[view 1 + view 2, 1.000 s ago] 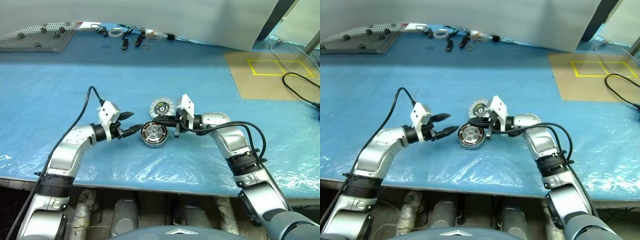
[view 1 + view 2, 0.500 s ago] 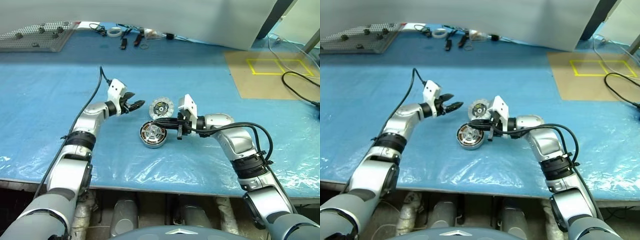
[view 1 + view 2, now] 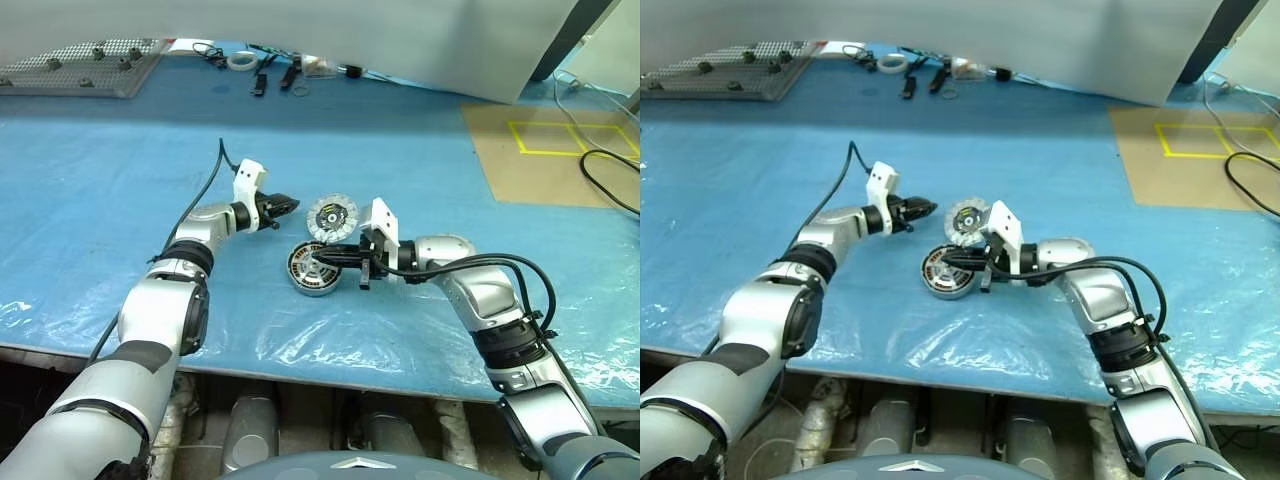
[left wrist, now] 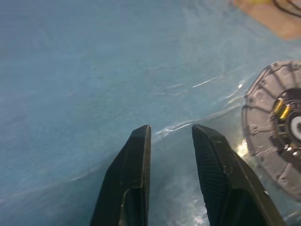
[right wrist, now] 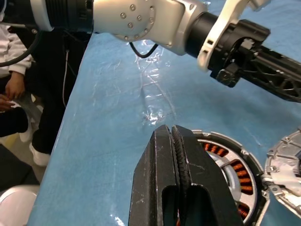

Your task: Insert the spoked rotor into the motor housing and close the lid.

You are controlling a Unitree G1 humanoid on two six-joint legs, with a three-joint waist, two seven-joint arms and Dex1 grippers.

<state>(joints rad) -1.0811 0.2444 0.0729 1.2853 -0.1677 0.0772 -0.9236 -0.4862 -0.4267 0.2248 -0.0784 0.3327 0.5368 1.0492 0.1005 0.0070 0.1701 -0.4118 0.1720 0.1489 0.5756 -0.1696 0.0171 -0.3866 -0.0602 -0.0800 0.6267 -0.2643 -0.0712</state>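
Copper-brown windings ringed the motor housing, which sat on the blue plastic-covered counter near its front edge, with the silvery spoked rotor apparently already in its centre. The lid lay flat just beyond it, touching or nearly so. The right end effector, pressed together, reached in from the right and rested over the housing's top. The left end effector, partly spread and holding nothing, hovered just left of the lid. The likely trouble was a glancing grip: the thin, flat lid could skid on the slick plastic or knock against the housing. The right fingers across the housing would also block the lid from seating. Tools and a tape roll lay at the far edge, well apart.
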